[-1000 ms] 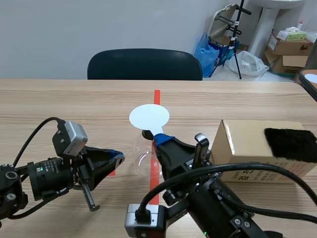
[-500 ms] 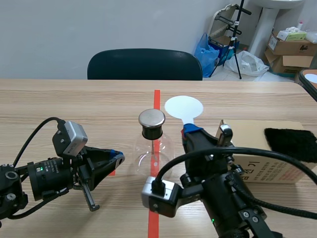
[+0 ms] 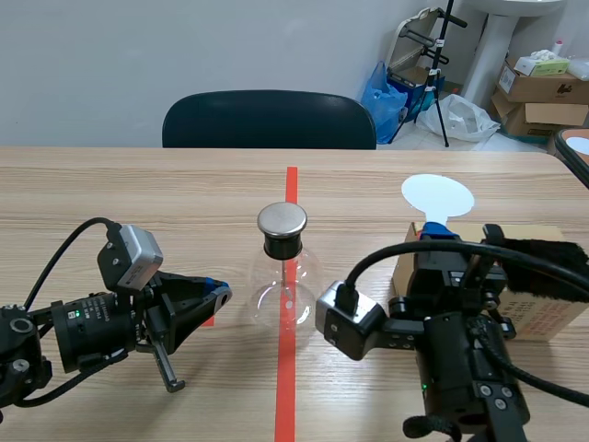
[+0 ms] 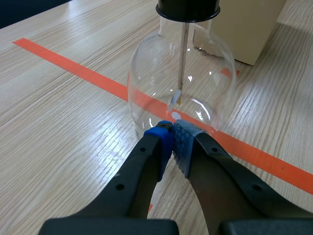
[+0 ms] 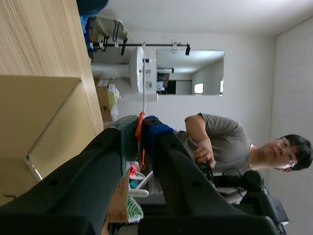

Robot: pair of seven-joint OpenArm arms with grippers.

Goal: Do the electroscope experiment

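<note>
Right gripper (image 3: pixel 440 232) clamped on the white paddle (image 3: pixel 438 195) above the box (image 3: pixel 550 319), I should rub it flat across the black cloth (image 3: pixel 563 287); the flask (image 3: pixel 283 281) stands mid-table, with the left gripper (image 3: pixel 219 293) closed, empty, beside it.

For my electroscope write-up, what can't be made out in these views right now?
Scene view: the right arm covers most of the brown cardboard box; the leaves inside the clear glass flask are too small.
Left wrist view: the edge cuts off the flask's black stopper.
Right wrist view: the white round paddle in the right hand shows only as a thin strip.
</note>
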